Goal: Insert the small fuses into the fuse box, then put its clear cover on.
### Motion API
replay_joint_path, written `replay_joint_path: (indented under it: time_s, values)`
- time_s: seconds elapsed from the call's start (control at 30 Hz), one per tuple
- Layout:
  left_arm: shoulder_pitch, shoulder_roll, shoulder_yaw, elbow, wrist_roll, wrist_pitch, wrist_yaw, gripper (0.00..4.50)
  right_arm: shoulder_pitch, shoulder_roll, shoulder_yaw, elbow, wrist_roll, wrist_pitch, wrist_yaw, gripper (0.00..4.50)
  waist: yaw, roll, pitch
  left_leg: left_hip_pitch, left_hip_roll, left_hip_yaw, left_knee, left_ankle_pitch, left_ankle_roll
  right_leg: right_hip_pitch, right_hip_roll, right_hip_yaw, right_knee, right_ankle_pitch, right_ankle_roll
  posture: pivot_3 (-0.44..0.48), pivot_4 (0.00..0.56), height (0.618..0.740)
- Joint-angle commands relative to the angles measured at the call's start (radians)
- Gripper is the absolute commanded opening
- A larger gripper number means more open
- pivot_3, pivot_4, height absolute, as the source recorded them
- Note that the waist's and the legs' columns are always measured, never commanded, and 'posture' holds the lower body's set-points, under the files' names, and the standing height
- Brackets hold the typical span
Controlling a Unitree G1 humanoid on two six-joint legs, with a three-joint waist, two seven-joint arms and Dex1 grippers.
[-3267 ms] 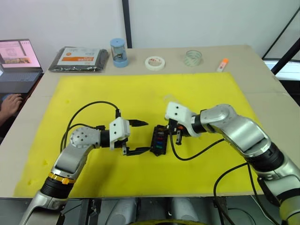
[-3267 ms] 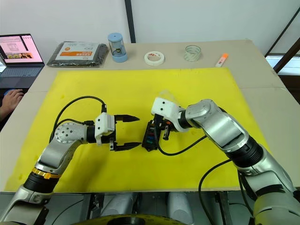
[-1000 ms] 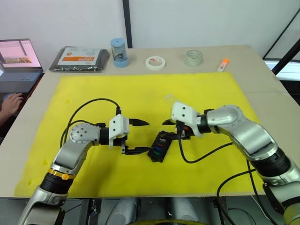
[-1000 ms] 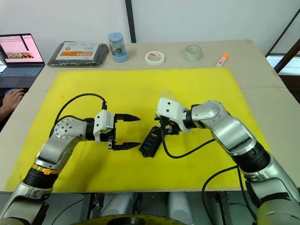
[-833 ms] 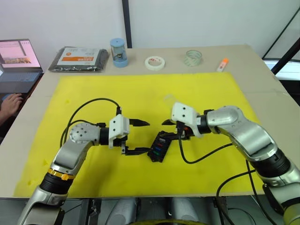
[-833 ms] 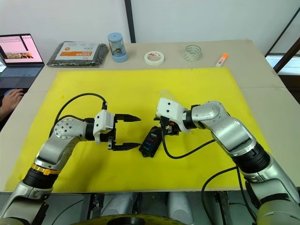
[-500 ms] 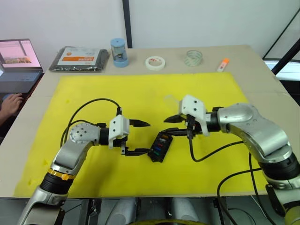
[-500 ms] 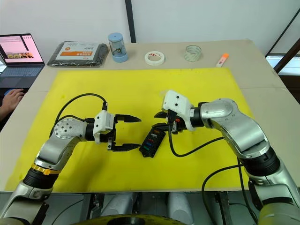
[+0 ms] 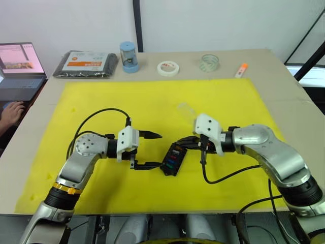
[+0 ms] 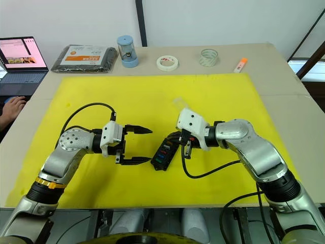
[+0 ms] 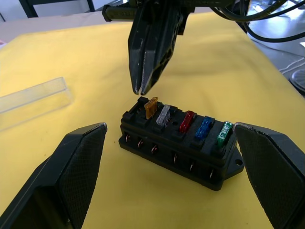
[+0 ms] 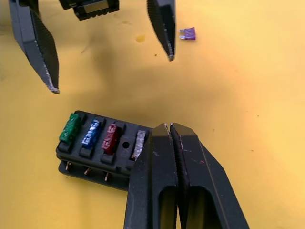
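1. We see our left claw (image 9: pixel 150 150) spread wide, empty, just left of the small black plastic fuse box (image 9: pixel 172 158) on the yellow mat (image 9: pixel 101 101).
2. Five coloured blade fuses (image 11: pixel 186 121) sit in the box.
3. Our right claw (image 11: pixel 143 89) is pressed closed at the box's amber-fuse end.

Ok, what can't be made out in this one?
- Amber fuse: in the right wrist view it is hidden behind the shut right gripper. The left wrist view cannot settle whether the tip touches it.
- Fuse box: one end is hidden by that gripper.
- Clear cover: cut off by the left wrist view's edge.
- Loose purple fuse: too small to find in the eye views.
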State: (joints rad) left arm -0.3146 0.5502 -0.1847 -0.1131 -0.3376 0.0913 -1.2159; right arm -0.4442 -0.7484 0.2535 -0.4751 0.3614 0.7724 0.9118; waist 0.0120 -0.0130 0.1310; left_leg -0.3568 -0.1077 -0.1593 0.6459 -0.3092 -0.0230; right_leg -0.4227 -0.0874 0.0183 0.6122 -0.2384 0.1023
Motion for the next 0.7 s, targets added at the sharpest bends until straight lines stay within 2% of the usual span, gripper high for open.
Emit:
replay_joint_path:
  time_s: [0.03,0.7]
  values:
    - [-0.007,0.007,0.009,-0.029,-0.003,-0.007,0.007,4.50,0.001,0.005,-0.001,-0.013,-0.009,-0.025,-0.004,0.03,0.001,0.000,0.000,0.000,0.000,0.000,0.000,0.000,0.000,0.000,0.000,0.000,0.000,0.000,0.000,0.000,0.150,0.740]
    - [-0.027,0.014,0.005,-0.053,-0.006,0.029,0.025,4.50,0.022,0.003,0.092,0.051,-0.117,-0.067,-0.005,0.03,0.001,0.000,0.000,0.001,0.000,0.000,0.000,0.000,0.000,0.001,0.000,0.000,0.000,0.000,0.000,0.000,0.150,0.740]
